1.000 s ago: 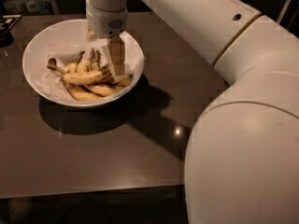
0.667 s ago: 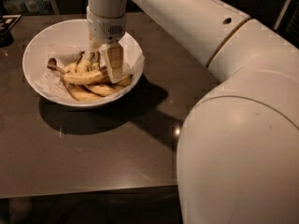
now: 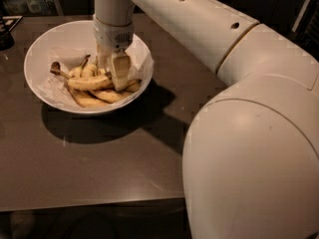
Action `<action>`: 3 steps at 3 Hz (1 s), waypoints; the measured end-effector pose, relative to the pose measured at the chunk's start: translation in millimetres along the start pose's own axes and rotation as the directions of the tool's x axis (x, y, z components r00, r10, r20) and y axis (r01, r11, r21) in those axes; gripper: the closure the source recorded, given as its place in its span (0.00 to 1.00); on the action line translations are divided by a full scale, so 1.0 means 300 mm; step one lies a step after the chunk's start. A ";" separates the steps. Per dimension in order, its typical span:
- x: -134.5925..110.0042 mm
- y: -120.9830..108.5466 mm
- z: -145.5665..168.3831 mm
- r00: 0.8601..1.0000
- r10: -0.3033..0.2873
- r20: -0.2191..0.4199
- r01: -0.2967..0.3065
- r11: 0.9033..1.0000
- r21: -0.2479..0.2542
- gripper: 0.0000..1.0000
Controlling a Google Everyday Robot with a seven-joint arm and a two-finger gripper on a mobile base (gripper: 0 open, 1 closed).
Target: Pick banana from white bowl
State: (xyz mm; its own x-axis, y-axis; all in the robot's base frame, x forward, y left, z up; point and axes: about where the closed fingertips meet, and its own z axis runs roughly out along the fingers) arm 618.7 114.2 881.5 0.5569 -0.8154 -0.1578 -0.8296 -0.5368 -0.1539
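Observation:
The white bowl (image 3: 37, 54) with a crinkled paper lining stands at the back left of the dark table. Several yellow bananas lie in it. The banana (image 3: 84, 82), long, curved and speckled with a dark brown stem end at the left, lies across the top of the pile. My gripper (image 3: 110, 76) reaches straight down into the bowl from above and sits on the right end of this banana, touching the pile. The banana's right tip is hidden behind the gripper. The banana rests in the bowl, not lifted.
Shorter bananas (image 3: 107, 94) lie under and in front of the long one. My large white arm (image 3: 249, 133) fills the right side of the view and hides that part of the dark table (image 3: 99, 153). Dark objects (image 3: 6, 34) stand at the far left edge.
The gripper has sunk a little lower into the banana pile. The arm's elbow has shifted in the view. The bananas lie as before.

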 end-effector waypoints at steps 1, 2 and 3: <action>0.000 0.000 0.000 1.000 0.000 0.000 0.000 1.000 0.000 0.70; 0.000 0.000 0.000 1.000 0.000 0.000 0.000 1.000 0.000 0.92; 0.001 -0.002 -0.014 1.000 0.004 0.014 -0.004 0.999 0.039 1.00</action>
State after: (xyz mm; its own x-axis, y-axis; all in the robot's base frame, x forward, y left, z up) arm 619.3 113.4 885.7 0.5542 -0.8145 -0.1717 -0.8298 -0.5243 -0.1913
